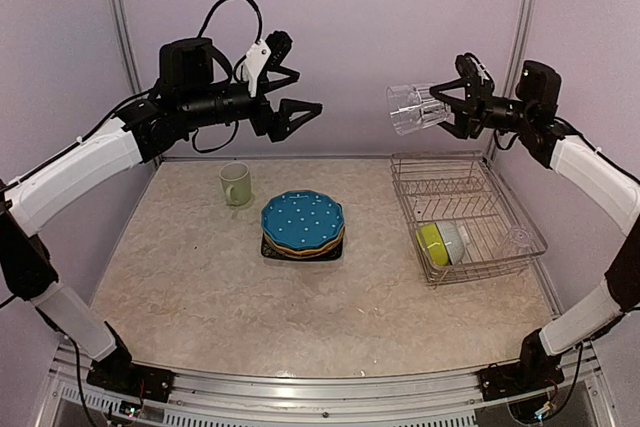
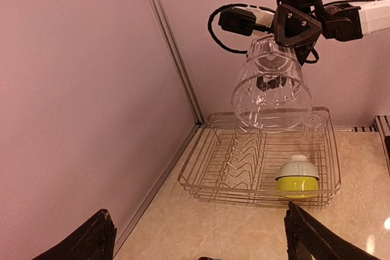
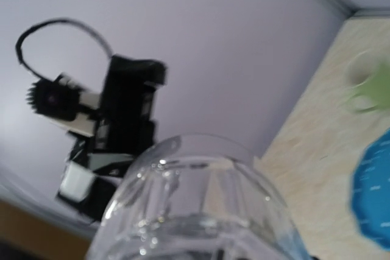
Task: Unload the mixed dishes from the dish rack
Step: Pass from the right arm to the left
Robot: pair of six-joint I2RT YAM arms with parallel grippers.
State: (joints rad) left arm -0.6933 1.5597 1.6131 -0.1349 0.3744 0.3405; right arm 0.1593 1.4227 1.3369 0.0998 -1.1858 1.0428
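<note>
- The right gripper (image 1: 447, 112) is raised well above the table, its fingers clamped on the base of a clear glass (image 1: 415, 109). The glass lies sideways in the air with its mouth towards the left arm.
- The left gripper (image 1: 303, 94) hangs in the air opposite, fingers spread wide and holding nothing.
- The dish rack (image 1: 450, 187) sits at the right of the table, below the held glass.
- In the rack's near end, a lime bowl (image 1: 432, 244) and a white bowl (image 1: 452, 240) are nested together, with a second clear glass (image 1: 517, 240) in the near right corner.
- A blue white-dotted plate (image 1: 302, 220) tops a stack at the table's centre, with a black square plate (image 1: 268, 248) at the bottom.
- A pale green mug (image 1: 236, 184) stands upright just left of the stack.
</note>
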